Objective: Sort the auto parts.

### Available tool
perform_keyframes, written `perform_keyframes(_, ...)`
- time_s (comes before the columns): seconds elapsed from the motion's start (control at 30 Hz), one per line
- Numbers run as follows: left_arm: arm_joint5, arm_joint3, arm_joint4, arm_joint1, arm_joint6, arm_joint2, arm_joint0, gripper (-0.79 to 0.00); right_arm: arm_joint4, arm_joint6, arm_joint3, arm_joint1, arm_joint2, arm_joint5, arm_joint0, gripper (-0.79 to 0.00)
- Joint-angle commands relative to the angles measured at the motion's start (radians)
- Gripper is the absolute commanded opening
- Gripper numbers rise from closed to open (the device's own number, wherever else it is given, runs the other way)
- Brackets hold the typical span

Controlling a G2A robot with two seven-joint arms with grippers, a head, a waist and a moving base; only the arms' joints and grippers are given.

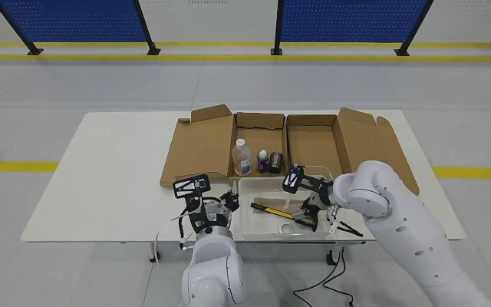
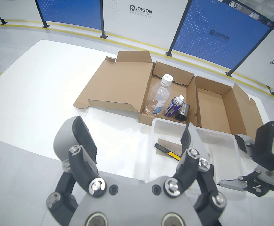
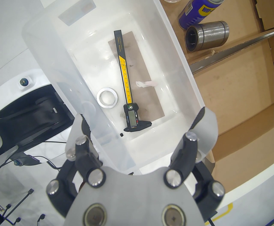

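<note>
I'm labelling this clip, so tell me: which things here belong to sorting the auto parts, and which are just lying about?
Belongs to the job: caliper, metal ring, clear bin, steel sleeve, spray can, probably the bottle, cardboard boxes.

Just lying about: brown sheet and pale scrap in the bin, blue panels behind.

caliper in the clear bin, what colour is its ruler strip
Yellow with black markings, on the otherwise black caliper; it shows best in the right wrist view.

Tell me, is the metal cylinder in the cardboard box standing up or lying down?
Lying down: the metal cylinder rests on its side in the cardboard box, hollow end facing sideways.
</note>
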Motion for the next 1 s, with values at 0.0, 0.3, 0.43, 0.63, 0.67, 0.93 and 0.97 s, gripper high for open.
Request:
perform_keyframes(0.0,0.000,0.000,0.000,0.000,0.000,0.000,0.000,0.000,-0.010,-0.014,-0.002,0.001,0.002,-0.002,-0.001,0.000)
perform_keyframes(0.3,0.000,0.000,0.000,0.000,0.000,0.000,0.000,0.000,-0.112,-0.106,0.124,0.015,-0.088,-0.105,0.059,0.000)
perform_keyframes(0.43,0.000,0.000,0.000,0.000,0.000,0.000,0.000,0.000,-0.111,-0.116,0.180,0.008,-0.159,-0.116,0.107,-0.200)
perform_keyframes(0.63,0.000,0.000,0.000,0.000,0.000,0.000,0.000,0.000,-0.135,-0.133,0.242,-0.002,-0.278,-0.133,0.173,-0.342)
perform_keyframes(0.67,0.000,0.000,0.000,0.000,0.000,0.000,0.000,0.000,-0.134,-0.135,0.251,-0.004,-0.295,-0.135,0.181,-0.354)
perform_keyframes(0.93,0.000,0.000,0.000,0.000,0.000,0.000,0.000,0.000,-0.120,-0.146,0.306,-0.016,-0.393,-0.145,0.210,-0.400)
perform_keyframes(0.97,0.000,0.000,0.000,0.000,0.000,0.000,0.000,0.000,-0.119,-0.146,0.310,-0.017,-0.400,-0.146,0.212,-0.400)
